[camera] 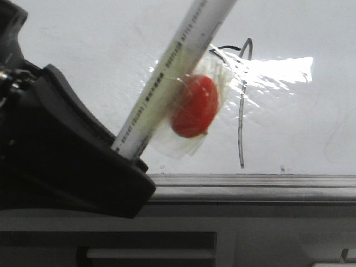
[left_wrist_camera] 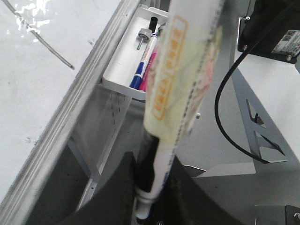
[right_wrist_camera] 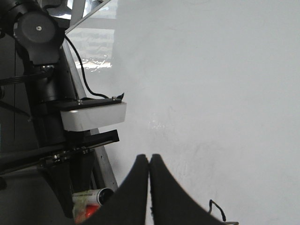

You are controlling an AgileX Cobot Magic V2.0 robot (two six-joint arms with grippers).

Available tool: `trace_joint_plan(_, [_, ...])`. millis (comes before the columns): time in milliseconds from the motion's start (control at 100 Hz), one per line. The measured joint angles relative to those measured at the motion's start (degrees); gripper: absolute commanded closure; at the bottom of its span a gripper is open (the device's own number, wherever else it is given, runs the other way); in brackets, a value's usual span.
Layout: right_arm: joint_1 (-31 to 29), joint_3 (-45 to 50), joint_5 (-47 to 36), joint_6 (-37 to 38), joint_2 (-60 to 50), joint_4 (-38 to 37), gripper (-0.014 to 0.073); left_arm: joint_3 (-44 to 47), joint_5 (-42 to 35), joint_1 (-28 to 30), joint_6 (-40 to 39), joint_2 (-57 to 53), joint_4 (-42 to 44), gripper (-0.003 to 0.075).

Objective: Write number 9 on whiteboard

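Found the left gripper (camera: 132,158) clamped shut on the lower end of a long white cylindrical marker (camera: 172,72) with printed lettering, barrel slanting up and to the right across the front view. Could not see the writing tip, which was hidden by the gripper's fingers at the lower end, so could not tell whether it touched the board. Noted a red rounded lump (camera: 194,105) bound to the barrel under clear tape, about midway along.

Beyond that, on the large glossy white whiteboard (camera: 72,39), made out the thin black number 9 (camera: 242,111): a long near-vertical stroke ending just above the grey metal frame edge (camera: 250,181), with a small hooked loop at its upper left, not closed. Saw glare across the upper part of the stroke. Below the frame, in the left wrist view, spotted a small white tray (left_wrist_camera: 117,65) holding a blue-tipped pen (left_wrist_camera: 139,75) and others. Found the right gripper (right_wrist_camera: 149,185) with its black fingers pressed together on nothing, close to the board.

Judged the step in hand to be taking the marker away from the 9, with the writing done. Judged the next move to call for drawing the marker away to the left, without dragging the taped lump over fresh ink.
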Motion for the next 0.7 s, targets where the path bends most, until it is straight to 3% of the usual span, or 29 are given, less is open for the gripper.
trace_joint_plan(170, [0.0,0.0,0.11,1.59,-0.6,-1.66,0.065,0.5,-7.61,0.0,-7.14,0.0,-0.46,0.0741])
trace_joint_plan(300, [0.0,0.0,0.11,2.31,-0.6,-3.62,0.065,0.5,-23.55,0.0,-16.31,0.0,-5.49,0.0741])
trace_joint_plan(430, [0.0,0.0,1.3,4.79,-0.6,-6.0,0.065,0.5,-34.88,0.0,-18.89,0.9,-13.73,0.0741])
trace_joint_plan(700, [0.0,0.0,3.27,9.45,-0.69,-8.82,0.065,0.17,-39.29,-0.34,-19.47,5.65,-19.06,0.0741])
